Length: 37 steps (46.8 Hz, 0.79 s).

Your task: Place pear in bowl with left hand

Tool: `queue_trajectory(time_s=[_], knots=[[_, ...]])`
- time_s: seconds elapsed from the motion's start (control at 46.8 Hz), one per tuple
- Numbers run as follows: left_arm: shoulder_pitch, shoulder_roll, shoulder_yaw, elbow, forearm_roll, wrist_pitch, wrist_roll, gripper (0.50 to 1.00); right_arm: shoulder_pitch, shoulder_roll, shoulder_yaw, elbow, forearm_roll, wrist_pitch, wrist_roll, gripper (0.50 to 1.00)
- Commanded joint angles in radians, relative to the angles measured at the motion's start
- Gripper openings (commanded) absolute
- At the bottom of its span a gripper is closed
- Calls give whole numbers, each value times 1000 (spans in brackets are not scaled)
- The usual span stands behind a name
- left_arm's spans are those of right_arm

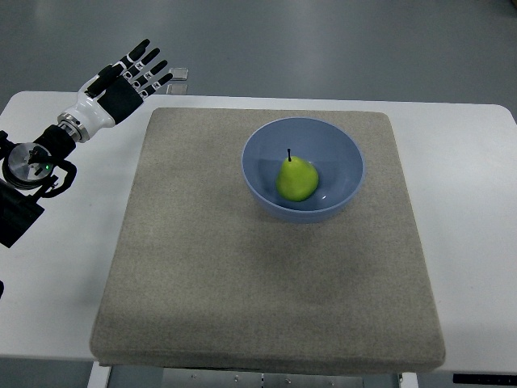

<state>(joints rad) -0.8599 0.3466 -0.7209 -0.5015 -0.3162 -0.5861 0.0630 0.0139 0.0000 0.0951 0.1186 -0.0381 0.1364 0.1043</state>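
Already your pear [296, 179] sits inside the bowl [265, 141], well apart from the left hand [123, 84] and its spread, empty fingers [149, 65], so you likely need only rest that arm.

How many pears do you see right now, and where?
1. The single green pear sits inside the blue bowl on the grey mat. The left hand is open and away at the table's far left corner. Nothing seems hidden.

Glossy bowl [303, 170]; rough woven cloth mat [266, 267].
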Motion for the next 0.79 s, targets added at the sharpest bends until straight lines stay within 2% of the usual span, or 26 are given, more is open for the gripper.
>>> queue_trajectory(time_s=[0.0, 0.769], knots=[[2, 0, 0, 0, 0, -3, 0, 994, 0, 0, 0, -1, 0, 0, 0, 926], [16, 0, -5, -8, 3, -18, -14, 994, -3, 0, 0, 44, -2, 0, 2, 926]])
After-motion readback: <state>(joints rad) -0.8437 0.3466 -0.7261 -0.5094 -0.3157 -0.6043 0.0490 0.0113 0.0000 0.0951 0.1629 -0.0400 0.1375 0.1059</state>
